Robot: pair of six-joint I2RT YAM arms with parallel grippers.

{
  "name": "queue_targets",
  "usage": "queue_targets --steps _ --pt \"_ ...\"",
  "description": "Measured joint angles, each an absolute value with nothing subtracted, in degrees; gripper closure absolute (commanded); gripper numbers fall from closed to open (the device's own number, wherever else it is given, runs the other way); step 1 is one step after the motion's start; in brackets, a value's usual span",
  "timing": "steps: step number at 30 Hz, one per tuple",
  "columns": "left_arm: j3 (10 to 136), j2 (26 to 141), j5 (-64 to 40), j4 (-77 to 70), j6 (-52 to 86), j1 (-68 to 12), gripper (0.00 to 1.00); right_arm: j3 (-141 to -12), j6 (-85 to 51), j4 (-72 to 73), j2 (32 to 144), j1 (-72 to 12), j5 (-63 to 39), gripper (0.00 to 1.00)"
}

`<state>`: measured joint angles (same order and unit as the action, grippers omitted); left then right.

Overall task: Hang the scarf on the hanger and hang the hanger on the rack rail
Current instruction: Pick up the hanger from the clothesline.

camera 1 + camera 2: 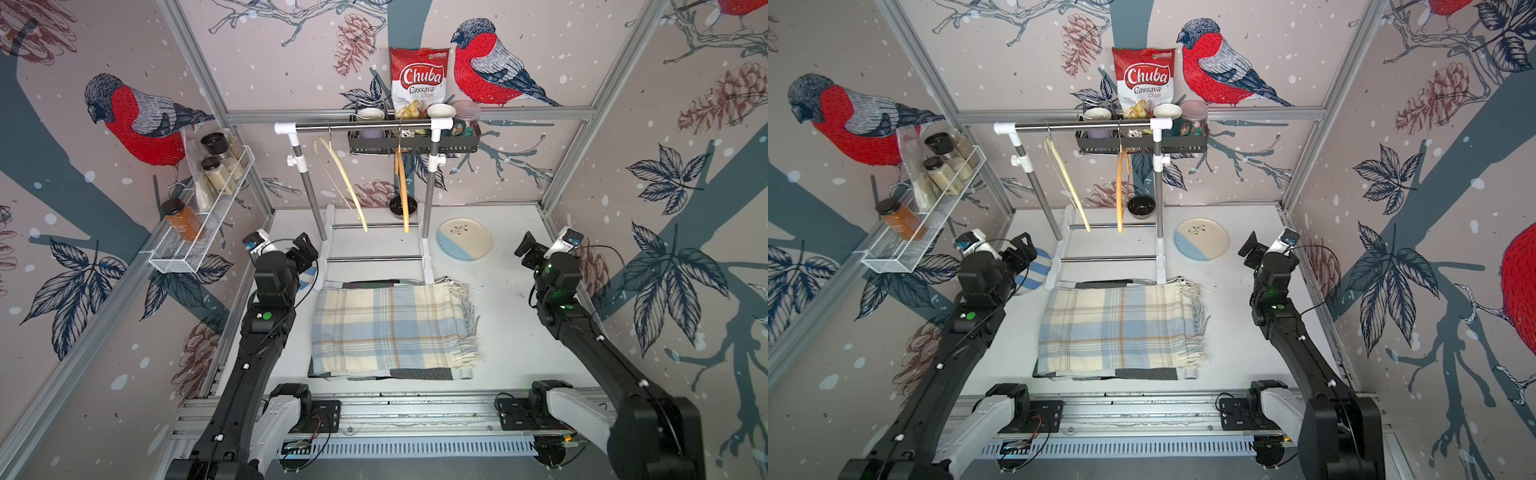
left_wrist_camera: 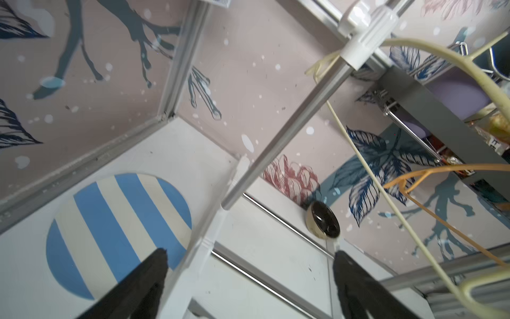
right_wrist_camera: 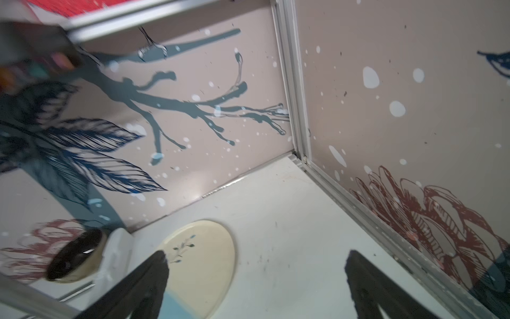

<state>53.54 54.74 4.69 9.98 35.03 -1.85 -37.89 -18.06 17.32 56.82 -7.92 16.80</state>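
Note:
The plaid cream-and-blue scarf (image 1: 390,328) lies folded flat on the white table between the two arms, its fringe toward the right. A cream hanger (image 1: 340,183) and an orange hanger (image 1: 401,187) hang from the steel rail (image 1: 361,124) of the white rack behind it. My left gripper (image 1: 306,249) hovers at the rack's left post, behind the scarf's far left corner. In the left wrist view that gripper (image 2: 251,256) is open with nothing between its fingers. My right gripper (image 1: 527,249) stands open near the right wall, also open and empty in the right wrist view (image 3: 258,256).
A cream-and-blue plate (image 1: 464,239) lies right of the rack. A striped blue plate (image 1: 1034,270) sits partly under the left arm. A black bowl (image 1: 402,205) stands behind the rack. A wire spice shelf (image 1: 199,232) juts from the left wall, a black shelf (image 1: 415,143) from the back wall.

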Motion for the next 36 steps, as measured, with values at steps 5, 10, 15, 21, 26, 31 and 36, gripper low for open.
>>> queue_targets --steps 5,10,15,21,26,31,36 --pt "77.52 62.46 -3.09 32.75 32.82 -2.9 0.22 -55.68 -19.44 -4.08 56.45 -17.08 12.19 0.0" --pt "89.82 64.55 -5.58 44.97 31.38 -4.29 0.25 -74.39 -18.96 -21.61 63.35 -26.26 9.32 0.0" --pt "96.05 66.59 -10.74 51.51 31.03 -8.6 0.26 -82.87 -17.98 -32.42 67.55 -31.2 7.51 0.01" --pt "108.68 74.91 -9.63 53.01 33.01 -21.12 0.22 -85.91 -18.0 -39.51 70.17 -32.34 7.11 0.01" --pt "128.88 91.72 -2.94 57.78 33.01 -31.64 0.21 -85.47 -18.33 -42.89 69.38 -31.83 7.46 0.0" --pt "148.62 104.44 2.24 62.5 31.4 -35.46 0.25 -83.37 -18.35 -45.47 65.76 -28.71 7.57 0.0" --pt "154.28 112.97 4.73 67.18 29.08 -36.47 0.45 -81.1 -18.37 -47.05 62.54 -25.58 6.72 0.0"
